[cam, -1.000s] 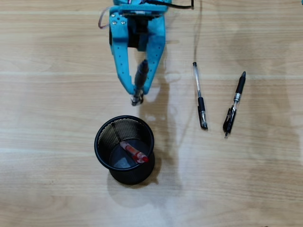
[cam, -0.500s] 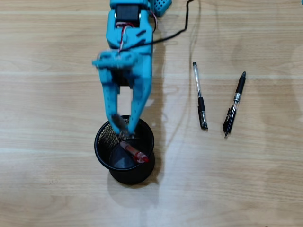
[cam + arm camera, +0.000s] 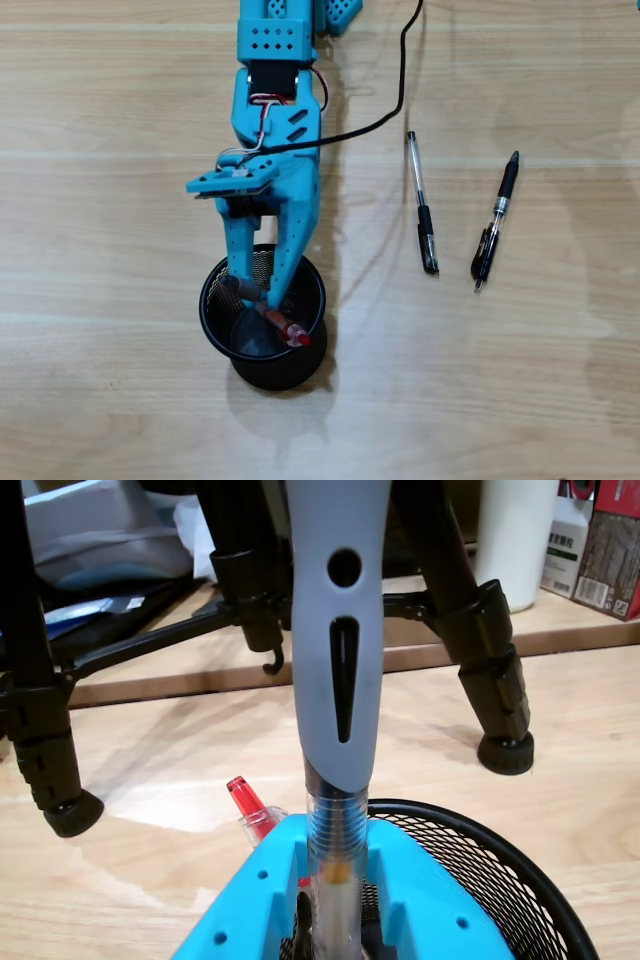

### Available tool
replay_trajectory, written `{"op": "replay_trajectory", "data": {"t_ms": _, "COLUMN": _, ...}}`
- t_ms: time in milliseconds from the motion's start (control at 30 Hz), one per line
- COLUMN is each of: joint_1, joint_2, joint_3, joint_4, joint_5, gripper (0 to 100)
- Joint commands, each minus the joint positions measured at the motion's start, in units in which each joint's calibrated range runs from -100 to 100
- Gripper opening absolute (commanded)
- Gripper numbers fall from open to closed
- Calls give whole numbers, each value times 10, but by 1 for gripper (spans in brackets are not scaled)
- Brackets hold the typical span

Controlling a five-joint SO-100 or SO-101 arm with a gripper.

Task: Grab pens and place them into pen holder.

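Gripper (image 3: 258,296) clamped on grey pen (image 3: 337,680), held upright over pen holder (image 3: 212,310) so it can drop in beside red pen (image 3: 285,326). Two black pens (image 3: 424,205) lie on table (image 3: 100,200), well right.

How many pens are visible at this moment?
4: a grey pen clamped in the pincer over the mesh cup, a red pen inside the cup, two black pens on the table.

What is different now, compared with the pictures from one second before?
The blue pincer, shut on the grey-and-clear pen, moved down the overhead view until over the round black wire-mesh cup. The red-and-clear pen inside and two black-and-clear pens on the table stayed.
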Motion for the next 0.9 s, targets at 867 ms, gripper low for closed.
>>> {"op": "replay_trajectory", "data": {"t_ms": 867, "joint_1": -55, "joint_2": -379, "joint_3": 33, "joint_4": 519, "joint_5": 109, "gripper": 2}}
